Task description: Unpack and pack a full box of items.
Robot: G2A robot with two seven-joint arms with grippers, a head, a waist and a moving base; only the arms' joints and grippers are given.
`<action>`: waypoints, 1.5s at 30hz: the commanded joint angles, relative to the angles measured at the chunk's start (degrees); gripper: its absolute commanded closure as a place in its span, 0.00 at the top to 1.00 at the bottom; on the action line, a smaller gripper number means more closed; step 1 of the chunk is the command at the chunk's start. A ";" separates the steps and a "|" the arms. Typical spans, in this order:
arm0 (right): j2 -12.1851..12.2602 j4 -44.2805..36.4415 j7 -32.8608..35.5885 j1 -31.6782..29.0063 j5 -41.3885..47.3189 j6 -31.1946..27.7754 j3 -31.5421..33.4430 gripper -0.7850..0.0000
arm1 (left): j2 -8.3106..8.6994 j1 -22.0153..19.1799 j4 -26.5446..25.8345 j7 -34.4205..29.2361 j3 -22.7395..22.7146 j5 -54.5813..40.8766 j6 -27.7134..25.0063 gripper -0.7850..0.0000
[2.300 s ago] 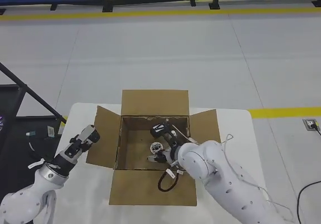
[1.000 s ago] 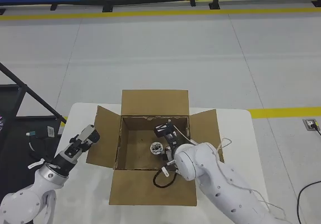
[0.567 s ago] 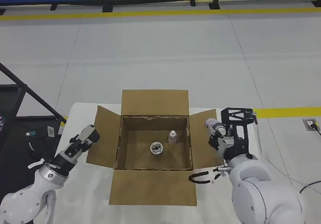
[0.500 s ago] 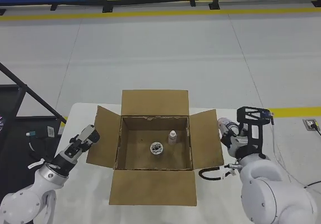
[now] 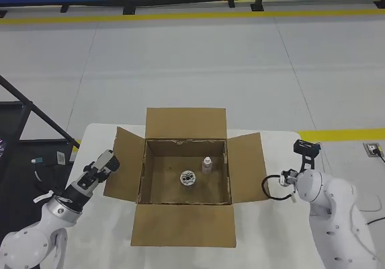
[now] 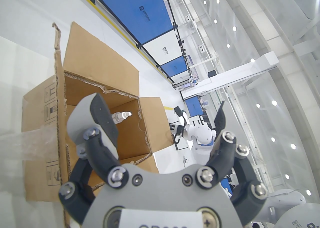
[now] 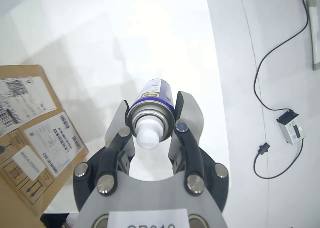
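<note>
Inside one box (image 5: 183,225), one bottle (image 5: 207,163), one disc (image 5: 188,177); right gripper (image 7: 152,106) around one can (image 7: 156,94); left gripper (image 6: 160,111) wide, empty.

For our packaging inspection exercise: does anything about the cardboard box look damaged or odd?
Yes. The box has ragged, torn cardboard along its flap edge and inner rim, and a loose strip of clear tape sticks out from its outer wall.

The box (image 5: 184,225) is matt cardboard with paper labels (image 7: 50,136); the can (image 7: 158,94) is glossy metal, its cap (image 7: 147,139) white plastic; the table (image 7: 150,26) is smooth.
</note>
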 commanded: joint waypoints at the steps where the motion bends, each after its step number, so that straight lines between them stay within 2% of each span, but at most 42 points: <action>1: -0.06 2.90 -1.04 0.71 1.30 -0.53 0.22 0.00 | 0.00 0.00 0.00 0.00 0.00 0.00 0.00 1.00; 5: -0.11 6.05 -2.62 1.66 2.50 -1.31 0.38 0.02 | 0.00 0.00 0.00 0.00 0.00 0.00 0.00 1.00; 8: -0.13 7.58 -3.39 2.11 3.33 -1.72 0.52 0.30 | 0.00 0.00 0.00 0.00 0.00 0.00 0.00 1.00; 10: -0.13 8.63 -3.76 2.39 3.86 -2.05 0.61 0.42 | 0.00 0.00 0.00 0.00 0.00 0.00 0.00 1.00; 17: -0.01 11.07 -4.45 3.13 5.83 -3.24 1.43 0.49 | 0.00 0.00 0.00 0.00 0.00 0.00 0.00 1.00; 19: 0.02 11.35 -4.72 3.18 6.38 -3.53 1.59 0.65 | 0.00 0.00 0.00 0.00 0.00 0.00 0.00 1.00; 21: 0.09 11.44 -4.78 3.25 6.81 -3.65 1.92 1.00 | 0.00 0.00 0.00 0.00 0.00 0.00 0.00 1.00; 26: 0.44 6.71 -5.08 2.35 5.86 -2.16 3.55 1.00 | 0.00 0.00 0.00 0.00 0.00 0.00 0.00 1.00; 28: 0.53 0.39 -6.11 0.85 5.67 -0.14 4.74 1.00 | 0.00 0.00 0.00 0.00 0.00 0.00 0.00 1.00; 31: 0.39 -14.02 -10.47 -3.10 7.53 1.61 5.76 1.00 | 0.00 0.00 0.00 0.00 0.00 0.00 0.00 1.00; 33: 0.17 -22.35 -13.63 -5.41 10.78 -0.73 4.38 1.00 | 0.00 0.00 0.00 0.00 0.00 0.00 0.00 1.00; 36: 0.04 -27.22 -15.03 -5.06 11.44 -6.30 -0.82 1.00 | 0.06 0.69 -0.53 0.66 0.39 -0.08 -0.07 1.00; 40: -0.69 -24.18 -12.49 1.73 10.57 -13.27 -13.09 1.00 | 0.19 1.63 -0.55 2.65 -0.07 0.47 0.21 1.00; 43: -1.94 -15.92 -7.67 9.44 10.36 -18.11 -23.75 1.00 | 0.26 2.42 -0.61 3.81 -0.77 0.26 0.25 1.00; 45: -3.19 -8.67 -4.76 14.68 9.30 -17.98 -29.92 1.00 | 0.26 2.42 -0.61 3.81 -0.77 0.26 0.25 1.00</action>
